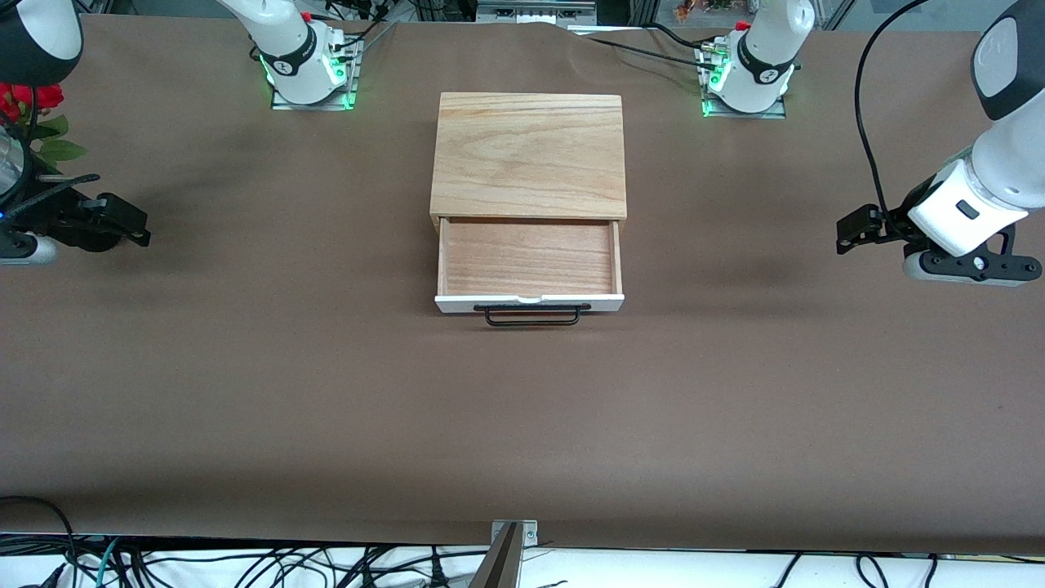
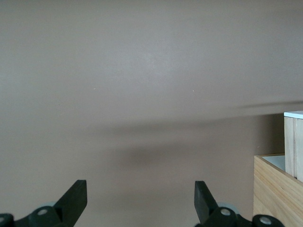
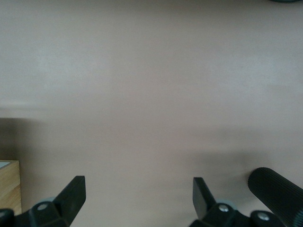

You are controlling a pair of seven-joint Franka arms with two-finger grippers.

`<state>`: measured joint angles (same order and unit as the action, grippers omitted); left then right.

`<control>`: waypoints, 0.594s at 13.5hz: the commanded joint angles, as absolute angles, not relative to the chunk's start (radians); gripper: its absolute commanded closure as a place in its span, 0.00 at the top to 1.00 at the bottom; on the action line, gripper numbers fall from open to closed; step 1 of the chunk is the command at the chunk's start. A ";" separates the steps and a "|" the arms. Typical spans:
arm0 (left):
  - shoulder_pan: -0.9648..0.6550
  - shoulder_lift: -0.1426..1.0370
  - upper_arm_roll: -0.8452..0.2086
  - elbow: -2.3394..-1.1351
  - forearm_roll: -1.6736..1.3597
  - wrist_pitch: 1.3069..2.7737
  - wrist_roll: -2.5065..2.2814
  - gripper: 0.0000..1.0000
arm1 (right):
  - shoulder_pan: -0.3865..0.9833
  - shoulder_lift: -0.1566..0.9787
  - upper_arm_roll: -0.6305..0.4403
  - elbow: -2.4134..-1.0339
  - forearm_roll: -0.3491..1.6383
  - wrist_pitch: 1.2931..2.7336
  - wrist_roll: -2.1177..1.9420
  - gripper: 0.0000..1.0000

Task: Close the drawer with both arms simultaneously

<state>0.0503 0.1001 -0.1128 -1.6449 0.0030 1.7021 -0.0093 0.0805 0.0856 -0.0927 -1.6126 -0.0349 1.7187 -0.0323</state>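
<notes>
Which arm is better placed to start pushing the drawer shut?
Neither clearly. Left gripper and right gripper, both open, hang over bare table at their own ends, similarly apart from the open drawer.

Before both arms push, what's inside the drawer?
The pulled-out part of the drawer shows only bare wood floor, nothing in it. Whatever part sits under the oak box top is covered, so unseen.

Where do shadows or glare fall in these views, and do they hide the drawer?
Front view: soft arm shadows darken the table at both ends; the open drawer is evenly lit. Left wrist view: a dark streak of shadow crosses the table above the left end effector. Right wrist view: pale, washed-out table, slight shadow.
</notes>
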 commanded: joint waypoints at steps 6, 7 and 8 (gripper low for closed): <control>0.064 0.084 -0.121 -1.654 0.020 1.707 -0.020 1.00 | 0.077 0.083 -0.084 -1.611 -0.049 1.709 -0.021 1.00; 0.063 0.084 -0.123 -1.652 0.020 1.707 -0.021 1.00 | 0.077 0.083 -0.084 -1.611 -0.049 1.709 -0.021 1.00; 0.063 0.087 -0.123 -1.649 0.018 1.707 -0.021 1.00 | 0.077 0.083 -0.084 -1.611 -0.049 1.709 -0.021 1.00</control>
